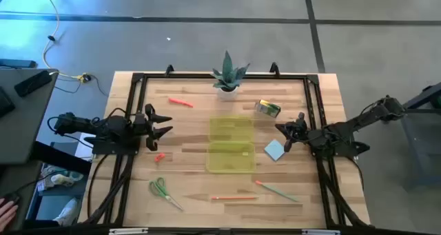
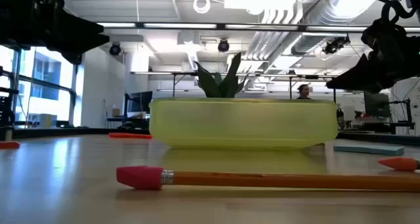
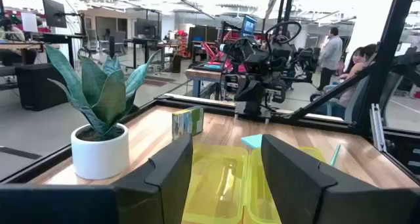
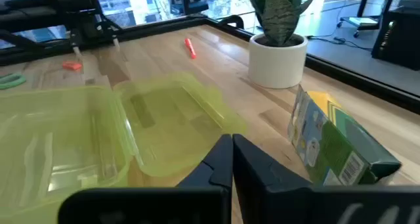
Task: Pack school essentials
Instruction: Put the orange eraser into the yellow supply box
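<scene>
The table [image 1: 186,125] carries an open yellow-green case [image 1: 231,144] at its middle, lying flat with both halves up and nothing in it yet. The plant [image 1: 228,76] in its white pot stands at the far edge behind the case and is no part of the job.

The left gripper [image 1: 162,125] hovers over the table's left side, fingers partly open and empty, pointing toward the case. The right gripper [image 1: 289,134] hangs over the right side with its fingers pressed together, holding nothing.

The nearest items are on the right arm's side: the blue note pad [image 1: 274,150] lies flat just beside that gripper, between it and the case, and the crayon box [image 1: 268,109] stands a little farther back.

On the left arm's side a tiny red piece [image 1: 159,157] lies near its fingers, an orange marker [image 1: 181,102] farther back, and green scissors [image 1: 162,191] toward the front edge.

A pencil [image 1: 234,198] and a green pen [image 1: 278,190] lie near the front edge, their long axes running roughly left to right. Nothing blocks either arm's path.
</scene>
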